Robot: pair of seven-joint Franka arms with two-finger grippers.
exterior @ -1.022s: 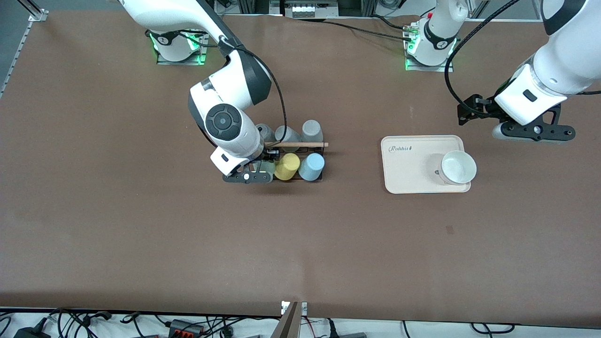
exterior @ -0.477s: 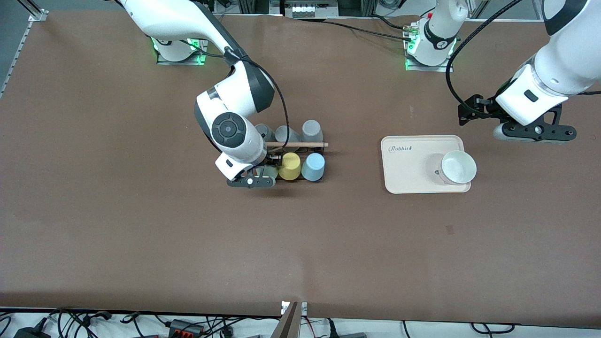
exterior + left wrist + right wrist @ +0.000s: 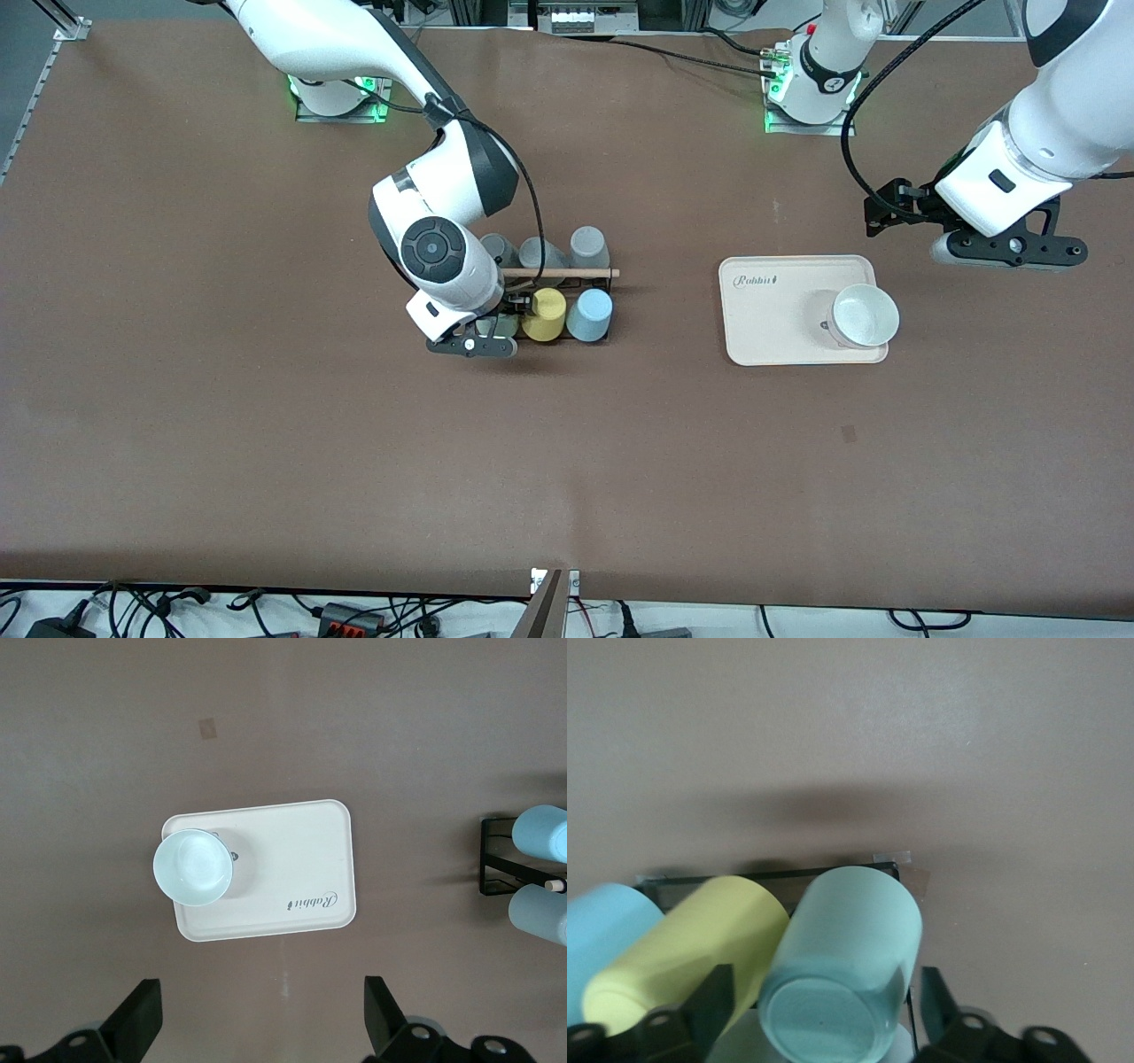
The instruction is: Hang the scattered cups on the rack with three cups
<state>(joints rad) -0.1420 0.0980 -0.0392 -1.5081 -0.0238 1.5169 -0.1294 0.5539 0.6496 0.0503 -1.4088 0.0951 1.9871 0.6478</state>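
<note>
Brown bare table (image 3: 266, 443) is seen all round the rack (image 3: 567, 306). Set upside down on its end peg, beside the yellow cup (image 3: 543, 313) and blue cup (image 3: 589, 315), is the plain mint cup (image 3: 846, 979), flanked with gaps by the spread right gripper (image 3: 819, 1010). Over bare table near the tray (image 3: 780, 341), the left gripper (image 3: 261, 1019) is held wide

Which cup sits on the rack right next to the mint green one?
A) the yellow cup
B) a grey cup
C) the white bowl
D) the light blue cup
A: in the right wrist view the yellow cup leans directly beside the mint green cup on the rack, with the light blue cup past the yellow one.
</note>
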